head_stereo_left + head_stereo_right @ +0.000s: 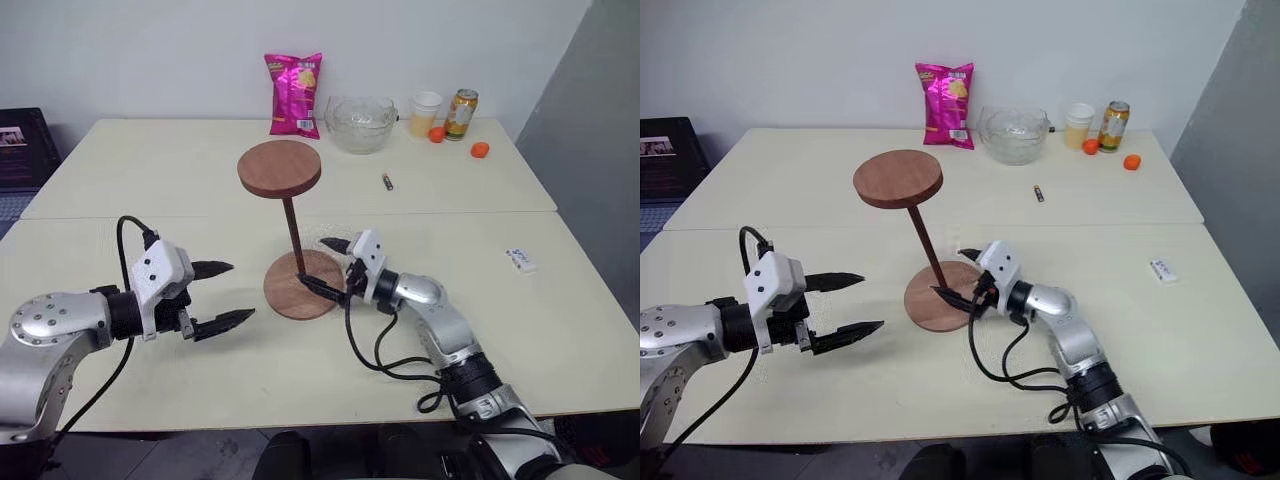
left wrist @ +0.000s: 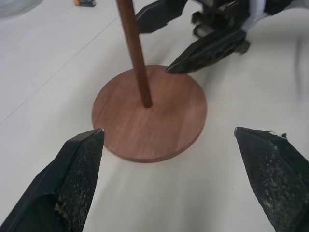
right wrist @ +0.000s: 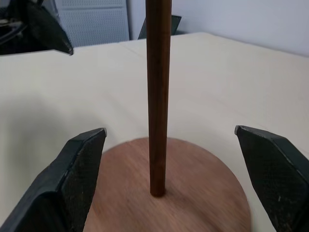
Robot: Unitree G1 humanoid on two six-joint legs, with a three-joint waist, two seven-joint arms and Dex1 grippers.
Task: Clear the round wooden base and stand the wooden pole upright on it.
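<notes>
Both grippers gape empty: left gripper [image 1: 222,295] beside, right gripper [image 1: 322,264] flanking the thin dark-brown wooden pole [image 1: 292,231] standing upright in the round reddish-brown wooden base [image 1: 303,284] on my cream table [image 1: 180,170]. Wrist views: pole socketed centrally.

both arms reach inward, left hand [image 1: 222,296] and right hand [image 1: 322,264] with fingers spread wide.

Bare table [image 1: 150,170] around standing pole [image 1: 293,232]
</notes>
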